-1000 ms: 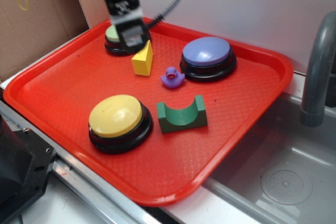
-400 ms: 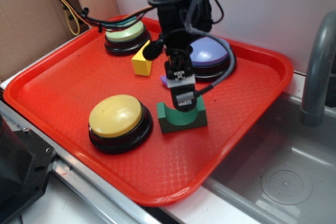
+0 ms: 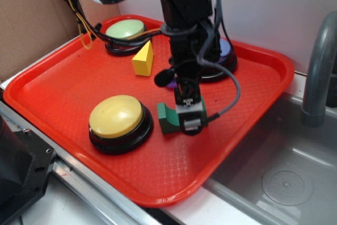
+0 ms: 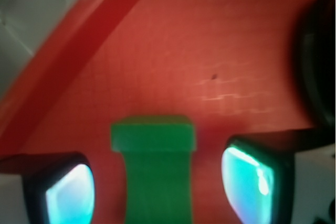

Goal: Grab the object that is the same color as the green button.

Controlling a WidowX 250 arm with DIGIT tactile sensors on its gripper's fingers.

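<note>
The object, a small dark green arch block (image 3: pixel 168 118), lies on the red tray (image 3: pixel 63 88) right of the yellow button. My gripper (image 3: pixel 189 122) has come down over the block's right half and covers it. In the wrist view the green block (image 4: pixel 153 166) sits between my two fingers (image 4: pixel 249 177), with red tray showing on each side of it. The jaws stand open, apart from the block. The pale green button (image 3: pixel 125 29) on its black base rests at the tray's far left corner.
A yellow dome button (image 3: pixel 117 118) sits front left, a yellow wedge (image 3: pixel 144 59) behind it. The purple-blue button (image 3: pixel 227 56) and purple duck (image 3: pixel 170 82) are mostly hidden by the arm. A steel sink (image 3: pixel 284 167) and grey faucet (image 3: pixel 318 72) lie right of the tray.
The arm came mostly straight down onto the green block. The gripper now straddles the block, lower than 0.4 s ago.
</note>
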